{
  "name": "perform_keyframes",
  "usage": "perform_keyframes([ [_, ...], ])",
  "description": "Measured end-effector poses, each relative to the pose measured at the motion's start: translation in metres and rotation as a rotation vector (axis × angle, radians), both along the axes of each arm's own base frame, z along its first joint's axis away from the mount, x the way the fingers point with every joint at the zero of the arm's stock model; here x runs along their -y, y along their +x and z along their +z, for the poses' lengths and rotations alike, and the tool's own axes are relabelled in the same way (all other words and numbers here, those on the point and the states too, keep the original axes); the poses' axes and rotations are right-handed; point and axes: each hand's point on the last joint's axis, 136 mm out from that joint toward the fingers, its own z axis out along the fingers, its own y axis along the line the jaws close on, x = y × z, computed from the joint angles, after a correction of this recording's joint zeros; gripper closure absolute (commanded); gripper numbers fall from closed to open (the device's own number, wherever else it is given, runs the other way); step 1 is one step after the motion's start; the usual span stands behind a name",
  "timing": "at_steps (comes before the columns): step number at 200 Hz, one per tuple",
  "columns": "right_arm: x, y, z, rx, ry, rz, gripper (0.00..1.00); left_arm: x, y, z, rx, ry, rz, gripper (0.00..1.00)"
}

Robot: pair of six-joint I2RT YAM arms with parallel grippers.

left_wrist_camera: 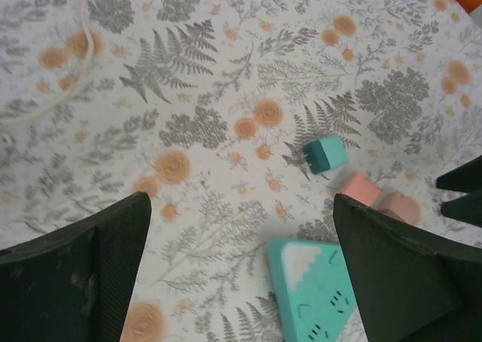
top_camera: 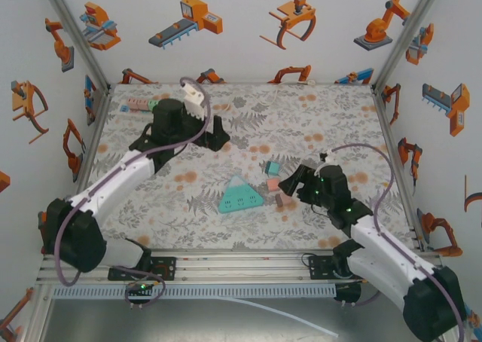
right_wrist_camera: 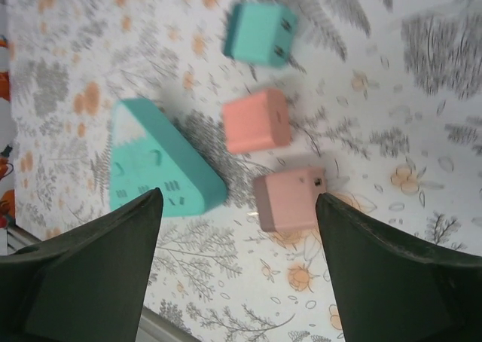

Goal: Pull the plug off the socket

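Note:
The teal triangular socket (top_camera: 241,195) lies flat mid-table, its slots (right_wrist_camera: 154,165) bare, and shows in the left wrist view too (left_wrist_camera: 312,289). Three cube plugs lie loose on the cloth to its right. They are a teal plug (top_camera: 273,166) (right_wrist_camera: 260,32) (left_wrist_camera: 325,154), a pink plug (top_camera: 273,184) (right_wrist_camera: 256,120), and a second pink plug (top_camera: 279,200) (right_wrist_camera: 288,200). My right gripper (top_camera: 290,182) (right_wrist_camera: 238,199) hangs open just right of the pink plugs. My left gripper (top_camera: 218,135) (left_wrist_camera: 241,206) is open, above bare cloth behind the socket.
A pastel power strip (top_camera: 139,101) lies at the back left corner. A white cable (left_wrist_camera: 83,48) curls across the cloth behind my left gripper. Patterned walls close in the table on three sides. My right gripper's fingers (left_wrist_camera: 459,191) show at the left wrist view's edge.

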Motion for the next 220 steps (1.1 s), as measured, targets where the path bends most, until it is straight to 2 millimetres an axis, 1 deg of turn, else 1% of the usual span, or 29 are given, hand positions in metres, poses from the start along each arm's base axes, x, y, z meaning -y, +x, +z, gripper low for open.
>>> perform_keyframes([
  [1,0.000,0.000,0.000,0.000,0.000,0.000,0.25,0.000,0.000,0.000,0.000,0.000,0.000,0.02],
  [14,0.001,0.003,0.031,0.105,-0.031,0.023,0.25,-0.001,0.021,0.017,0.057,0.049,-0.027,0.03],
  [22,0.000,0.005,0.047,0.163,-0.053,0.043,0.25,-0.008,0.034,0.025,0.096,0.086,-0.041,0.03],
  [33,-0.002,0.006,0.062,0.227,-0.091,0.079,0.25,-0.021,0.049,0.031,0.133,0.144,-0.062,0.03],
  [42,-0.005,0.006,0.070,0.271,-0.118,0.114,0.25,-0.035,0.065,0.035,0.166,0.199,-0.066,0.03],
  [49,-0.007,0.006,0.073,0.294,-0.137,0.141,0.25,-0.047,0.080,0.034,0.177,0.252,-0.068,0.03],
  [63,-0.011,0.006,0.071,0.316,-0.180,0.187,0.25,-0.067,0.109,0.026,0.177,0.355,-0.072,0.03],
  [76,-0.013,0.006,0.065,0.316,-0.216,0.220,0.24,-0.086,0.139,0.010,0.161,0.472,-0.079,0.03],
  [82,-0.014,0.006,0.062,0.316,-0.232,0.233,0.23,-0.092,0.149,0.000,0.153,0.518,-0.093,0.03],
  [89,-0.015,0.006,0.061,0.315,-0.251,0.249,0.23,-0.099,0.160,-0.016,0.134,0.581,-0.114,0.03],
  [95,-0.016,0.006,0.060,0.318,-0.266,0.265,0.23,-0.104,0.166,-0.030,0.116,0.622,-0.138,0.03],
  [96,-0.016,0.006,0.060,0.318,-0.268,0.267,0.23,-0.105,0.167,-0.035,0.109,0.632,-0.145,0.03],
  [101,-0.017,0.006,0.061,0.322,-0.277,0.279,0.23,-0.109,0.170,-0.046,0.093,0.661,-0.167,0.03],
  [105,-0.018,0.006,0.062,0.323,-0.284,0.289,0.23,-0.111,0.173,-0.060,0.074,0.685,-0.194,0.03],
  [115,-0.020,0.006,0.067,0.334,-0.299,0.309,0.23,-0.116,0.177,-0.083,0.043,0.722,-0.245,0.03],
  [116,-0.020,0.007,0.068,0.337,-0.300,0.311,0.23,-0.116,0.178,-0.087,0.037,0.727,-0.254,0.03],
  [129,-0.024,0.008,0.073,0.344,-0.313,0.336,0.23,-0.120,0.182,-0.117,0.007,0.764,-0.324,0.03],
  [138,-0.026,0.010,0.076,0.345,-0.321,0.352,0.23,-0.121,0.186,-0.135,-0.002,0.788,-0.366,0.03],
  [152,-0.030,0.011,0.081,0.345,-0.321,0.374,0.23,-0.122,0.193,-0.157,-0.003,0.820,-0.419,0.03],
  [165,-0.033,0.012,0.080,0.340,-0.317,0.388,0.23,-0.122,0.198,-0.172,0.007,0.843,-0.460,0.03],
  [184,-0.035,0.013,0.075,0.318,-0.313,0.397,0.24,-0.120,0.203,-0.185,0.028,0.852,-0.505,0.03],
  [202,-0.035,0.014,0.069,0.294,-0.311,0.394,0.24,-0.119,0.205,-0.187,0.051,0.835,-0.544,0.03],
  [220,-0.035,0.017,0.065,0.273,-0.306,0.381,0.24,-0.125,0.206,-0.187,0.067,0.820,-0.574,0.03],
])
